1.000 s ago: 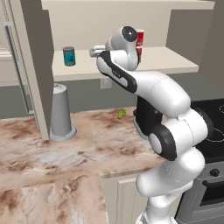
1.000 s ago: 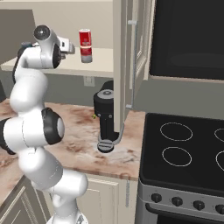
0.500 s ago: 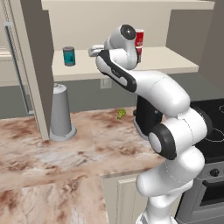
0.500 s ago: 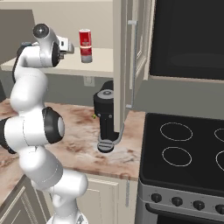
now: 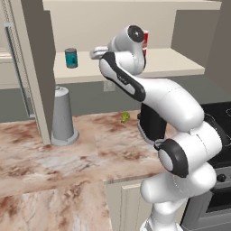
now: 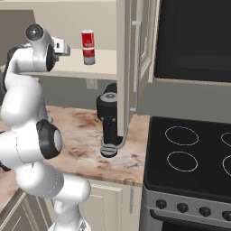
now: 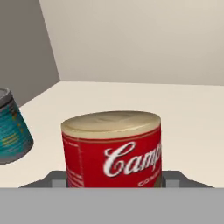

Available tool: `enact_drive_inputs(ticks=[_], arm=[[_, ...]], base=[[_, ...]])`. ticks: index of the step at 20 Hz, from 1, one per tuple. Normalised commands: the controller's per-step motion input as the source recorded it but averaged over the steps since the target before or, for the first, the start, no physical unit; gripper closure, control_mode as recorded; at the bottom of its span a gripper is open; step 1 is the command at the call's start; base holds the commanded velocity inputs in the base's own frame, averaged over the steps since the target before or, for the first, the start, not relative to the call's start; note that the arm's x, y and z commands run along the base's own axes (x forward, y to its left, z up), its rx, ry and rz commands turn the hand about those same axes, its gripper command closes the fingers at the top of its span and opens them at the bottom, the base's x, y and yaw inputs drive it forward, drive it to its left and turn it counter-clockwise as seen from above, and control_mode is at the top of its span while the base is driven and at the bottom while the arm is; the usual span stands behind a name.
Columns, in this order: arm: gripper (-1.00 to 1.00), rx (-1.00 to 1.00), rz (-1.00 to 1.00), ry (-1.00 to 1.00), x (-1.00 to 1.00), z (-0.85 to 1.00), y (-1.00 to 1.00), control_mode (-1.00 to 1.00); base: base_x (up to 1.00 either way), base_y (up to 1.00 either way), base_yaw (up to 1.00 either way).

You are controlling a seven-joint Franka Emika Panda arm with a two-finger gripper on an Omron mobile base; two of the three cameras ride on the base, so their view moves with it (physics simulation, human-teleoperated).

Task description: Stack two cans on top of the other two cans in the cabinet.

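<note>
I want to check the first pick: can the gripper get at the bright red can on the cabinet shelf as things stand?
Probably yes. In the hand view the bright red can sits right at the gripper, whose jaws look shut on it. The teal can stands apart to one side, and the cabinet shelf around is open.

Since the earlier frames, the jaws have closed from wide open onto the red can (image 7: pixel 112 148), low centre in the hand view. The arm's pose at upper centre of the left base view shows a slight shift.
</note>
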Motion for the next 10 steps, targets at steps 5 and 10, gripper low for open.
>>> enact_drive_inputs(ticks=[5, 10], arm=[[1.0, 0.09, 0.13, -0.01, -0.39, 0.21, 0.23, -1.0], [1.0, 0.03, 0.14, -0.08, -0.06, 0.22, 0.16, -1.0]], base=[[0.0, 0.0, 0.0], [0.0, 0.0, 0.0]])
